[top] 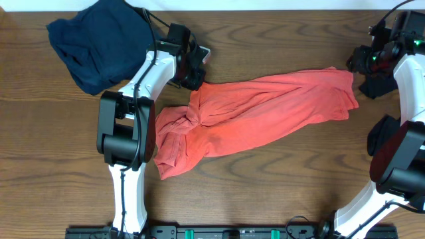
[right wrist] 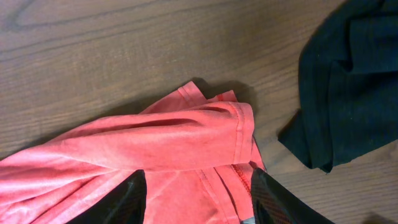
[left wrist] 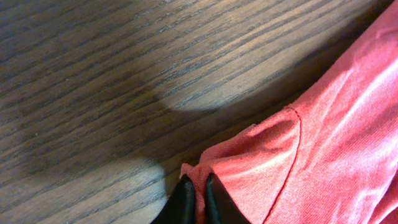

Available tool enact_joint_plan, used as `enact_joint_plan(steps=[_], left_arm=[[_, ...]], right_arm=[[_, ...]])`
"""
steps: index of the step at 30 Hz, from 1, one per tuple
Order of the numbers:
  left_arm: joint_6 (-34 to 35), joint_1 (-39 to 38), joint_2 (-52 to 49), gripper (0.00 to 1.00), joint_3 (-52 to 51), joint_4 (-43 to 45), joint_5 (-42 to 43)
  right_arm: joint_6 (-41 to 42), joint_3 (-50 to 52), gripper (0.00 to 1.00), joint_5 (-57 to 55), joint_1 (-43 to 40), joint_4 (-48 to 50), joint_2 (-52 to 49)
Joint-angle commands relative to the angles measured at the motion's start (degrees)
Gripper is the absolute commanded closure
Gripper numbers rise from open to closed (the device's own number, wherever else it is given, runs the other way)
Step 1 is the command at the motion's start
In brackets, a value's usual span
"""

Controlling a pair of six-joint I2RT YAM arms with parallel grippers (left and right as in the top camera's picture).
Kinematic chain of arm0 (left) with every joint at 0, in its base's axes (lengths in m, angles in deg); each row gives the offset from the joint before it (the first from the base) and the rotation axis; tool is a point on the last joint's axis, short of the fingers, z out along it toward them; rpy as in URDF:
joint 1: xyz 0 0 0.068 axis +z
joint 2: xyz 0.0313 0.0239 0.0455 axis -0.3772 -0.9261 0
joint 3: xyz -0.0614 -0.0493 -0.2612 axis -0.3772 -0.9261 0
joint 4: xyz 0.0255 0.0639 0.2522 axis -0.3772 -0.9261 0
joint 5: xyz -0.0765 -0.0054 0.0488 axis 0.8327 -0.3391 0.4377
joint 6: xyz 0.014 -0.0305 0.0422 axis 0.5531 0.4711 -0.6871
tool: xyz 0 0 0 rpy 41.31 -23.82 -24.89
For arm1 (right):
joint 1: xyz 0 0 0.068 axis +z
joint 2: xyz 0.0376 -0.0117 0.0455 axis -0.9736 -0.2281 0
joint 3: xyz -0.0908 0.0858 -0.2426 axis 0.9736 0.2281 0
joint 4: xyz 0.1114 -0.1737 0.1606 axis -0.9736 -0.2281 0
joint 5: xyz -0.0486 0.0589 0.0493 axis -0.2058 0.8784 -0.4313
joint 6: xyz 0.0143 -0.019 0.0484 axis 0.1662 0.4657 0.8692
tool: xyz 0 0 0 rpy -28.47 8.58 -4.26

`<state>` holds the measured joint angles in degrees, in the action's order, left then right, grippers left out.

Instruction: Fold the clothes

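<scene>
Left claw (left wrist: 198, 190) pinches red-orange T-shirt (left wrist: 323, 143) edge; right claw (right wrist: 199, 190) spread above its hem

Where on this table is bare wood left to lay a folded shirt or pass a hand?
Free: the front of the table between the red-orange shirt and the near rail; the back strip between left arm and right arm. Crowded: the back-left corner with the navy shirt, and the red-orange shirt's right end beside the black shirt.

A dark wood-grain table (top: 279, 192) fills the view, with a black rail (top: 219, 233) along its near edge
</scene>
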<state>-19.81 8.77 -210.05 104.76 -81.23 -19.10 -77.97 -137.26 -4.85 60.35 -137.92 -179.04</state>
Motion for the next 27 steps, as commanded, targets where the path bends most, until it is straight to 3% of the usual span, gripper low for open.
enact_joint_plan(steps=[1,6,13,27], left_arm=[[0.3,0.1,-0.1,0.94,0.0,-0.4,0.6],[0.3,1.4,2.6,0.94,3.0,-3.1,0.0],[0.3,2.3,10.0,0.94,9.2,-4.8,-8.7],[0.3,0.0,13.1,0.94,9.3,-2.6,-8.7]], right_arm=[[-0.2,-0.8,0.49,0.2,0.3,0.2,1.4],[-0.2,-0.8,0.5,0.2,0.3,0.2,1.4],[-0.2,-0.8,0.5,0.2,0.3,1.0,1.4],[-1.3,-0.8,0.52,0.3,0.7,6.0,0.6]])
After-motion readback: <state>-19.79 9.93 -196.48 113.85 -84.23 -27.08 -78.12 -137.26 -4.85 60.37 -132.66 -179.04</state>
